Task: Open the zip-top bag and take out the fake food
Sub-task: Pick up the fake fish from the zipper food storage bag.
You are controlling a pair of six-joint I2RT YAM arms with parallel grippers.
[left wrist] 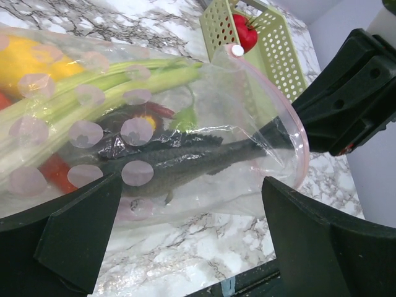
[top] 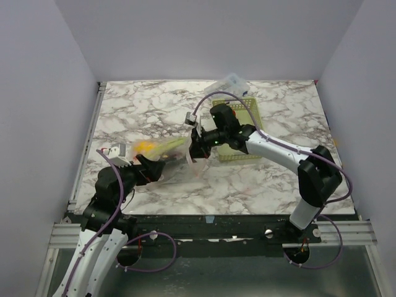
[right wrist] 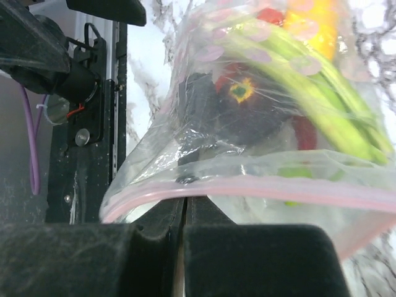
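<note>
Zip-top bag between two tools.
Right tool pinches the dark fish's tail inside the bag; left tool spread wide at the other end.

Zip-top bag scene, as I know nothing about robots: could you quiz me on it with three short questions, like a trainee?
1. True or false: the right gripper is shut on the zip-top bag's pink zip edge.
2. Fill in: the left gripper's jaws stand ___.
3. Where is the red round fruit? A inside the bag; B in the green basket; C in the left gripper.
Key: 1 false; 2 open; 3 B.
</note>
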